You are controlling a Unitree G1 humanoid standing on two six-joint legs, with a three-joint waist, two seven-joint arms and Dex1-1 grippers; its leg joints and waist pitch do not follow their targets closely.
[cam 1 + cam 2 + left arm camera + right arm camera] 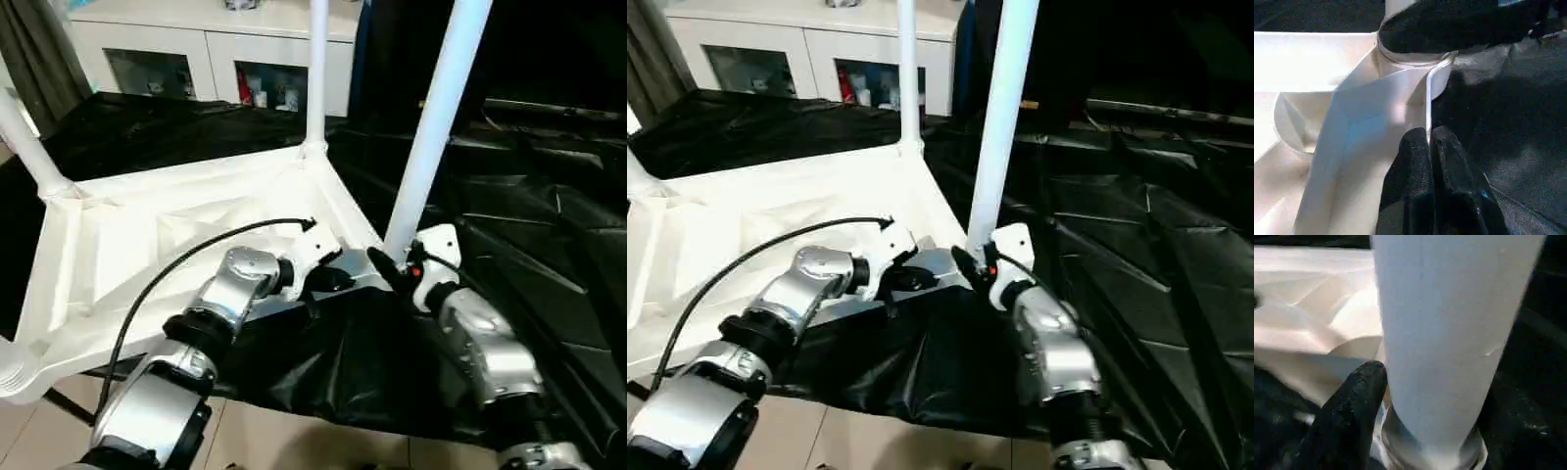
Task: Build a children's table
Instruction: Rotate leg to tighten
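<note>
The table top [186,235] lay upside down on a black sheet [323,362], its ribbed underside facing up and its legs standing from the corner sockets. The right gripper [392,269] stood at the base of the nearest leg [431,127], right where that tube entered its socket. In the right wrist view one black finger [1349,416] lay against the side of the leg [1449,333], and the gripper's jaws straddled the tube; whether they pressed on it or merely stood around it could not be told. The left gripper [328,279] sat just beside the right one, at the same corner of the top. Its fingers [1420,181] were closed on the thin raised rim [1428,103], which ran between their tips just short of the socket. Beyond both grippers a second leg [316,73] rose upright from the far corner, and well off to the left gripper's outer side a third leg [24,142] leaned from another corner. A white cabinet [211,44] stood behind the sheet.
</note>
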